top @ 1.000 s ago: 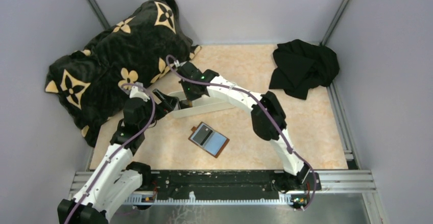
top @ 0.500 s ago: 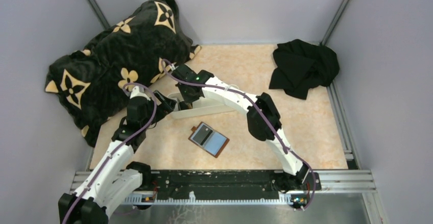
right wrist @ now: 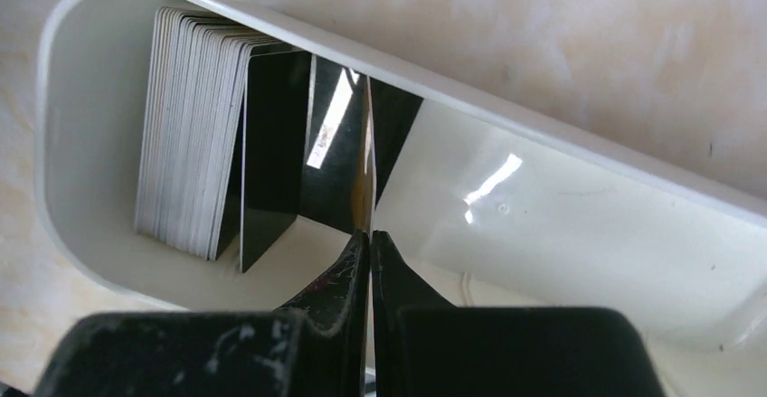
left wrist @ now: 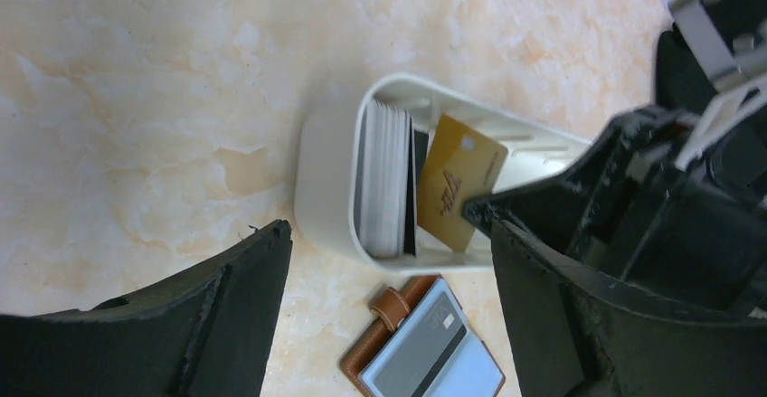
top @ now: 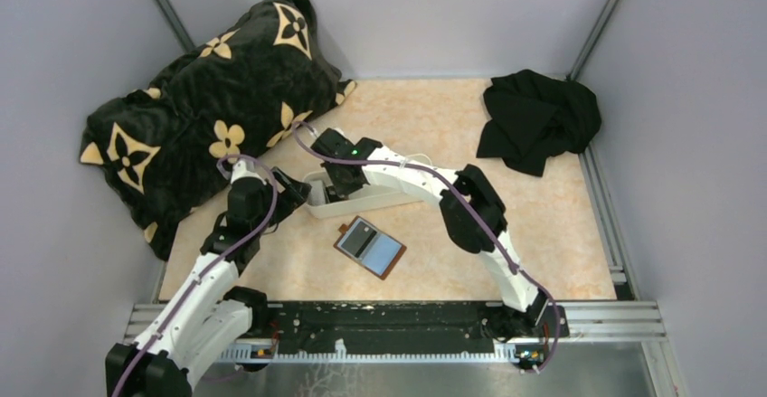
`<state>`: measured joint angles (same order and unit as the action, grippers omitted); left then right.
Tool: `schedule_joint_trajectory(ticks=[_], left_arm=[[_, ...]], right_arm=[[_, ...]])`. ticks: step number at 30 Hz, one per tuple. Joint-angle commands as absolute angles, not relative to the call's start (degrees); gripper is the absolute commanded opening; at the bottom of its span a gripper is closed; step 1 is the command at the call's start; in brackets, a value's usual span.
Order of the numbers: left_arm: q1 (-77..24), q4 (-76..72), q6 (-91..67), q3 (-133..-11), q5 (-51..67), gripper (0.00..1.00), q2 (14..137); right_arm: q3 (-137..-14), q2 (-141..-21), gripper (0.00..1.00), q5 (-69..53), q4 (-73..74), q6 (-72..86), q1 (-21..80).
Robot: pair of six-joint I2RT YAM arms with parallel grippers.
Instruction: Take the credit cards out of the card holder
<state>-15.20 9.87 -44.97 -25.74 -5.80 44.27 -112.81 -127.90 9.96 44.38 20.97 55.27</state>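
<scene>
The card holder [top: 371, 249] lies open on the table, brown outside and blue-grey inside, with a grey credit card [top: 359, 236] in its left pocket. The left wrist view shows the same card holder [left wrist: 384, 329] and grey card [left wrist: 423, 354] at the bottom. My right gripper [right wrist: 370, 239] is shut on a gold credit card [right wrist: 364, 162], seen edge-on and held down inside the white tray [right wrist: 579, 234]. That gold card [left wrist: 457, 184] leans next to a stack of cards [left wrist: 384, 180]. My left gripper [left wrist: 380, 221] hovers open above the tray's end, empty.
The long white tray [top: 312, 200] sits just behind the card holder, under my right gripper [top: 342, 180]. A dark patterned pillow [top: 199, 99] fills the back left. A black cloth [top: 538, 121] lies at the back right. My left gripper [top: 291, 191] is at the tray's left end.
My right gripper has come down and toward the near side, bringing the gold card into the tray. The left gripper has shifted slightly toward the tray and narrowed a little.
</scene>
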Motion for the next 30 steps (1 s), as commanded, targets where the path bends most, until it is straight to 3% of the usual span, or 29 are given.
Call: schedule_joint_trajectory(ticks=[1,5,16,24,30], left_arm=[[-14.8,6.8,-44.8,-28.1,-6.5,0.87,46.0],[-14.8,2.3,-43.6,-31.5,-5.2,0.90,52.5],[-14.8,-14.3,-40.8,-38.3,-1.4,0.88,71.6],[-14.8,-23.4,-38.6,-43.0,3.2,0.87,85.3],[-14.9,-24.1,-38.0,-44.0,5.5,0.84,86.8]], right_arm=[[-103.8,-116.3,0.00,13.4,40.0,22.7,54.8],[-94.7,-108.9,0.00,11.7,33.1,24.0,53.0],[-87.2,-97.7,0.00,11.5,31.1,22.0,49.7],[-89.5,-100.1,0.00,9.7,33.2,22.2,49.3],[-90.0,-101.1,0.00,8.8,33.1,23.4,49.9]])
